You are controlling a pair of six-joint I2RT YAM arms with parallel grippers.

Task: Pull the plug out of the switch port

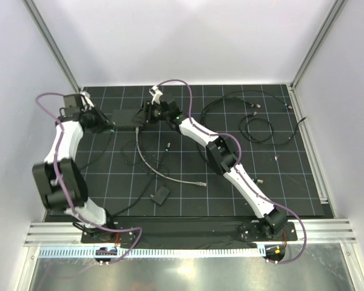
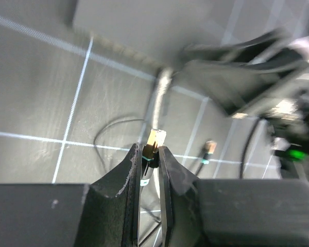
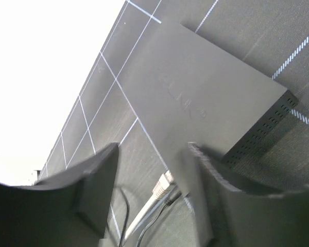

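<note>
Pinching a small clear plug [image 2: 155,138] with my left hand [image 2: 149,150], fingers pressed almost together on it, gold-looking tip poking out past the fingertips. The plug is off the switch [image 2: 170,25], which lies flat on the gridded mat [image 2: 36,103] ahead of that hand, with bare mat between them. A grey cable [image 2: 162,92] runs from the switch's near edge back toward my fingers (blurred, can't tell if it joins the plug I hold). Another loose connector [image 2: 210,147] lies on the mat just right of my fingertips. A thin dark wire [image 2: 113,126] loops just left of them.

Right hand [image 3: 153,149]: fingers spread wide, gripping nothing. The switch sits just beyond them, its vented short end by one finger [image 3: 221,206]; touching or not, can't tell. Low in the gap, a pale connector [image 3: 162,186] meets the switch's long edge with a dark lead [image 3: 159,213] beside it; seated in a port or not, can't tell.

From above, my hands are at opposite ends of the switch, left hand at its left end, right hand at its right. A small black block [image 1: 159,196] lies well back from both hands, toward my bases.
</note>
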